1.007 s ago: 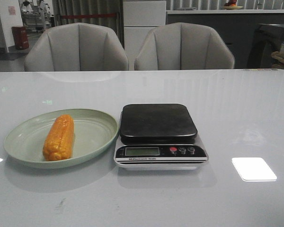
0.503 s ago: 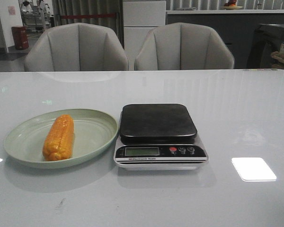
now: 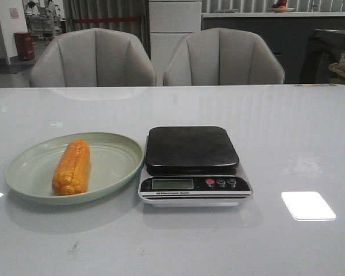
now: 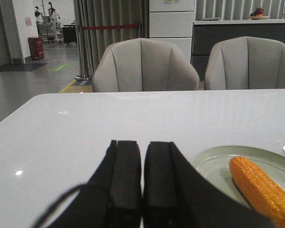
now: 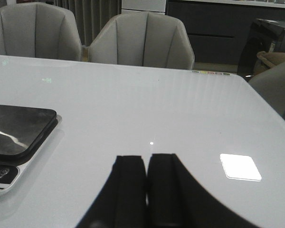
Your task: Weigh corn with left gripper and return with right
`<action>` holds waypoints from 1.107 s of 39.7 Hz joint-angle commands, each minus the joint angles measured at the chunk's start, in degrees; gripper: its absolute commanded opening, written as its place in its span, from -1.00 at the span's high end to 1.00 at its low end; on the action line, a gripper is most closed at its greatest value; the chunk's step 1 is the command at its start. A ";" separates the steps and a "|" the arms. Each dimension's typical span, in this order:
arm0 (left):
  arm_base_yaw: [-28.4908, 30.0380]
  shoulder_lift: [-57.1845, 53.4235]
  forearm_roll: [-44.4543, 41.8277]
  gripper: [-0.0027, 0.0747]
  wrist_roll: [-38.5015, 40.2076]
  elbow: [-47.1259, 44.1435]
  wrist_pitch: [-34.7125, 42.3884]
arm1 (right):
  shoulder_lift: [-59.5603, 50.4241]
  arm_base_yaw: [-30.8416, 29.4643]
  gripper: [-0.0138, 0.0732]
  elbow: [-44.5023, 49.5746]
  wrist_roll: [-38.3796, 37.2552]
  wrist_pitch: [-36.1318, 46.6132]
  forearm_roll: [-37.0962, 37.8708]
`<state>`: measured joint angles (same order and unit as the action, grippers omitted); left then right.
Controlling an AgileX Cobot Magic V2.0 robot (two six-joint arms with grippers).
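The orange-yellow corn [image 3: 72, 167] lies lengthwise on the pale green plate [image 3: 112, 167] at the table's left; the left wrist view shows the corn [image 4: 261, 189] on that plate [image 4: 213, 164] too. Beside the plate stands a kitchen scale [image 3: 192, 164] with a bare black platform, also seen in the right wrist view as the scale [image 5: 16, 130]. My left gripper [image 4: 142, 145] is shut with nothing in it, high over the table and to the side of the plate. Over bare tabletop beside the scale, my right gripper [image 5: 147, 157] is shut and holds nothing. Neither gripper shows in the front view.
Two grey chairs [image 3: 95, 57] [image 3: 224, 54] stand behind the far edge of the glossy white table [image 3: 287, 132]. A bright square light reflection [image 3: 308, 205] lies on the table to the right of the scale.
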<state>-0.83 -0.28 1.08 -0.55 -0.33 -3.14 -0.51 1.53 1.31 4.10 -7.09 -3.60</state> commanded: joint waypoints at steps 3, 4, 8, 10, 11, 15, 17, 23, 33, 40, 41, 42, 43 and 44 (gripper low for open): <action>0.11 -1.25 0.49 0.64 0.55 -1.84 4.71 | -1.08 -0.41 0.32 0.79 -2.16 6.47 0.55; 0.11 -1.25 0.49 0.64 0.55 -1.84 4.71 | -1.08 -0.41 0.32 0.79 -2.88 6.40 0.70; 0.11 -1.25 0.49 0.64 0.55 -1.84 4.71 | -1.08 -0.41 0.32 0.79 -3.46 6.77 1.75; 0.11 -1.25 0.49 0.64 0.55 -1.84 4.71 | -1.08 -0.41 0.32 0.79 -3.70 7.09 2.60; 0.11 -1.25 0.49 0.64 0.55 -1.84 4.71 | -1.08 -0.41 0.32 0.79 -4.10 7.09 3.03; 0.11 -1.25 0.49 0.64 0.55 -1.84 4.71 | -1.08 -0.41 0.32 0.79 -5.61 7.09 5.27; 0.11 -1.25 0.49 0.64 0.55 -1.84 4.71 | -1.08 -0.41 0.32 0.79 -5.99 7.09 5.63; 0.11 -1.25 0.49 0.64 0.55 -1.84 4.71 | -1.08 -0.41 0.32 0.79 -5.99 7.09 5.63; 0.11 -1.25 0.49 0.64 0.55 -1.84 4.71 | -1.08 -0.41 0.32 0.79 -5.99 7.09 5.63; 0.11 -1.25 0.49 0.64 0.55 -1.84 4.71 | -1.08 -0.41 0.32 0.79 -5.99 7.09 5.63; 0.11 -1.25 0.49 0.64 0.55 -1.84 4.71 | -1.08 -0.41 0.32 0.79 -5.99 7.09 5.63; 0.11 -1.25 0.49 0.64 0.55 -1.84 4.71 | -1.08 -0.41 0.32 0.79 -5.99 7.09 5.63; 0.11 -1.25 0.49 0.64 0.55 -1.84 4.71 | -1.08 -0.41 0.32 0.79 -5.99 7.09 5.63; 0.11 -1.25 0.49 0.64 0.55 -1.84 4.71 | -1.08 -0.41 0.32 0.79 -5.99 7.09 5.63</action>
<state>-0.83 -0.28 1.08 -0.55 -0.33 -3.10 -0.51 1.32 1.44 -1.74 -4.80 1.35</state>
